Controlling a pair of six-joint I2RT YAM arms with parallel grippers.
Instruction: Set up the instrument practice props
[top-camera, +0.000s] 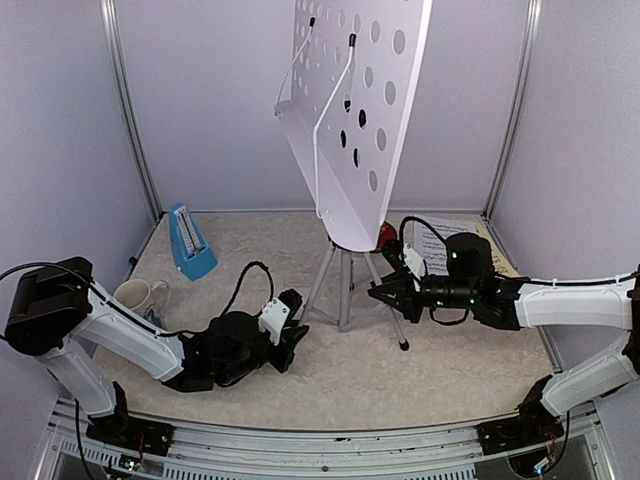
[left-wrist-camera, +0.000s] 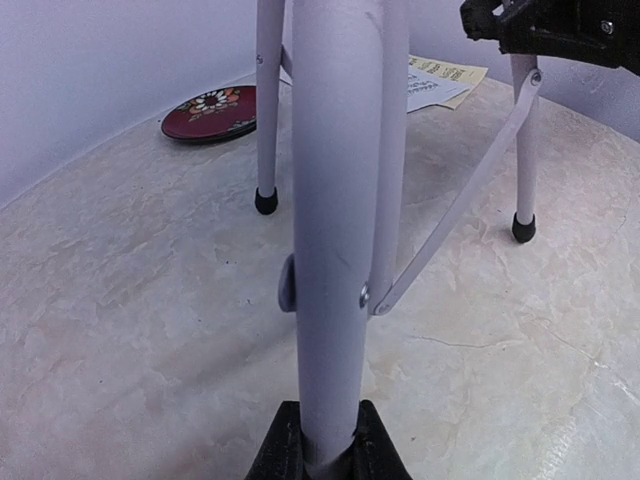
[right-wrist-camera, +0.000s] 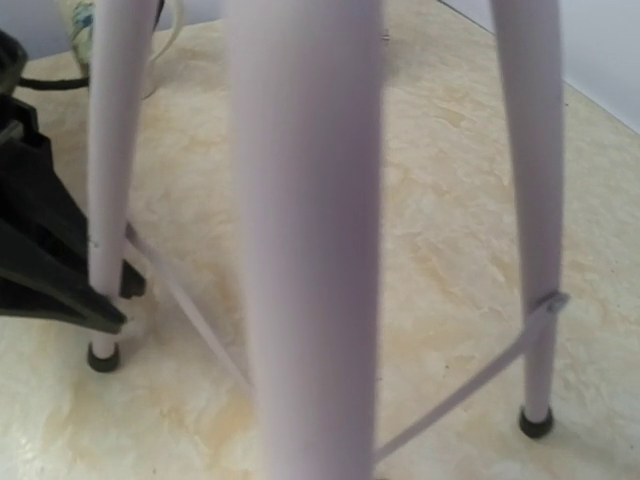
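Observation:
The white perforated music stand rises on its silver tripod at mid-table. My left gripper is shut low on the tripod's left leg, its black fingers pressed against both sides of the tube. From the right, my right gripper holds the right leg; that leg fills the right wrist view and hides the fingers. The blue pyramid metronome stands at back left. Behind the right arm lie the white sheet and the yellow sheet.
A white patterned mug sits by the left arm's elbow. A red round plate lies behind the tripod, mostly hidden in the top view. The tripod's rubber feet rest on the marbled table. Grey walls close in the back and both sides.

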